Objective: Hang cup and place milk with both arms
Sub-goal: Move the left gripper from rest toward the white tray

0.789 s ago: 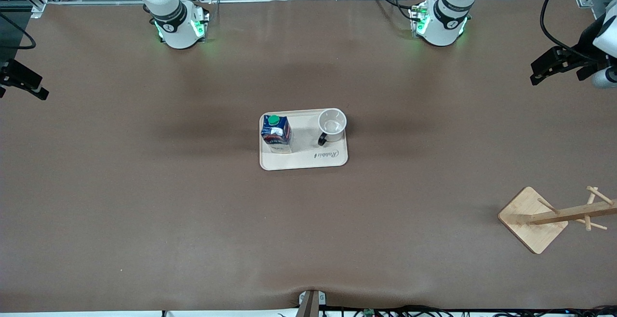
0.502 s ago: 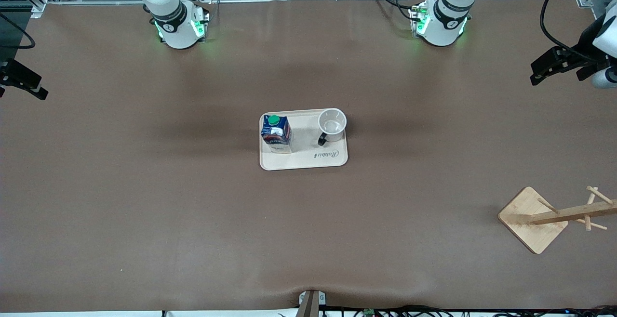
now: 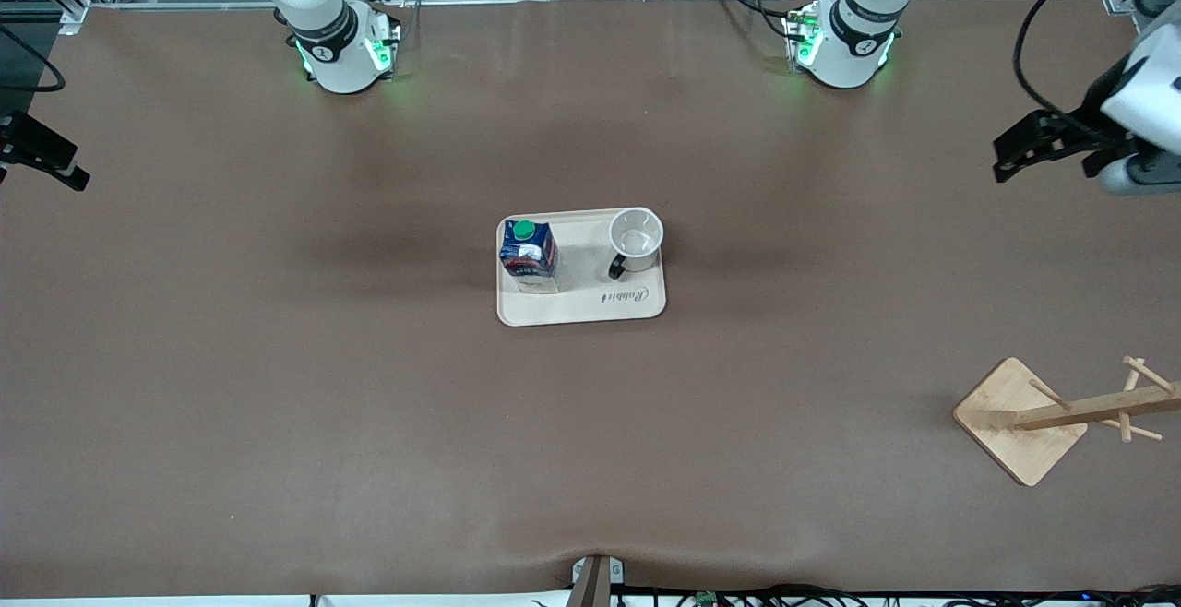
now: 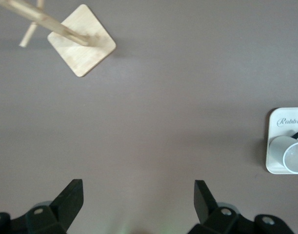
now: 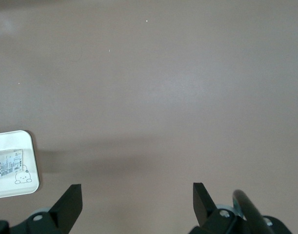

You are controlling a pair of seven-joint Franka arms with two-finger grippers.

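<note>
1. Starting from the present pose, both grippers are held high over bare table, well apart from the tray point(image 3: 581, 312). The left gripper point(image 3: 1024, 141) is over the left arm's end of the table; the right gripper point(image 3: 41, 157) is over the right arm's end. Both sets of fingers are spread wide and nothing is held.

2. The cup point(image 3: 636, 239) and the milk point(image 3: 529, 256) are stood side by side on the tray, well away from either gripper. A collision between the arms is judged possible if both are brought in at once.

3. The cup's handle point(image 3: 617, 267) is turned toward the front camera, close to the milk's side. A grasp on the rim may be judged likely to leave the handle badly turned for a peg.

4. The milk is tall and narrow. It may be tipped if it is brushed by a finger on approach, or if the light tray is dragged.

5. The rack point(image 3: 1019, 420) is set well away from the left gripper, toward the front camera. Its pegs point(image 3: 1139, 372) are thin; a misaligned handle may be pushed against one and the rack shoved or toppled.
</note>
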